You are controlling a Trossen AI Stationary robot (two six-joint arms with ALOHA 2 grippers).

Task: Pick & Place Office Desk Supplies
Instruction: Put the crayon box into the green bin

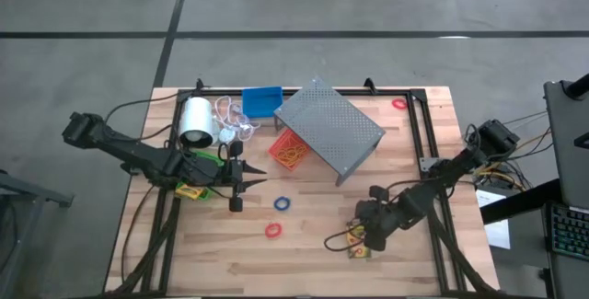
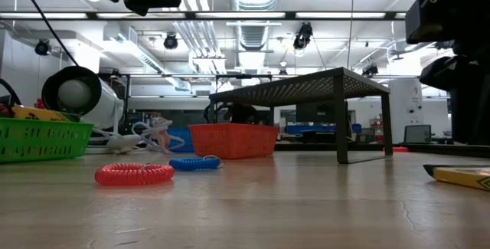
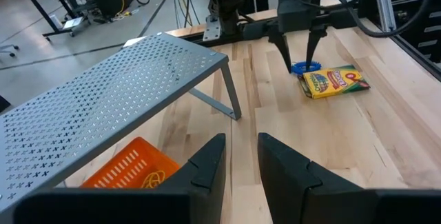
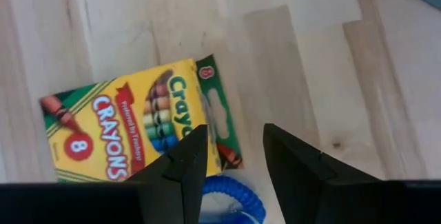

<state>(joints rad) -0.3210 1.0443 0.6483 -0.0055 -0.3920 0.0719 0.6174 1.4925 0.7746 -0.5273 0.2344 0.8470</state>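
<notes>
A yellow-and-green crayon box [image 4: 131, 127] lies flat on the table near its front right, with a blue ring band [image 4: 231, 198] at its end. My right gripper [image 4: 234, 131] points down over that end, open, with its fingers either side of the ring [image 3: 305, 67]. My left gripper [image 3: 241, 158] hovers open and holds nothing at the table's left [image 1: 241, 184]. It is beside a green bin [image 2: 38, 140] that holds another crayon box [image 2: 34, 114]. A blue ring [image 1: 282, 203] and a red ring [image 1: 273, 231] lie loose mid-table.
A grey perforated rack [image 1: 329, 129] stands at centre back over a red-orange bin [image 1: 289, 150]. A blue bin [image 1: 262, 102] and a white lamp with cord [image 1: 197, 121] sit at the back left. Another red ring [image 1: 398, 104] lies at the back right.
</notes>
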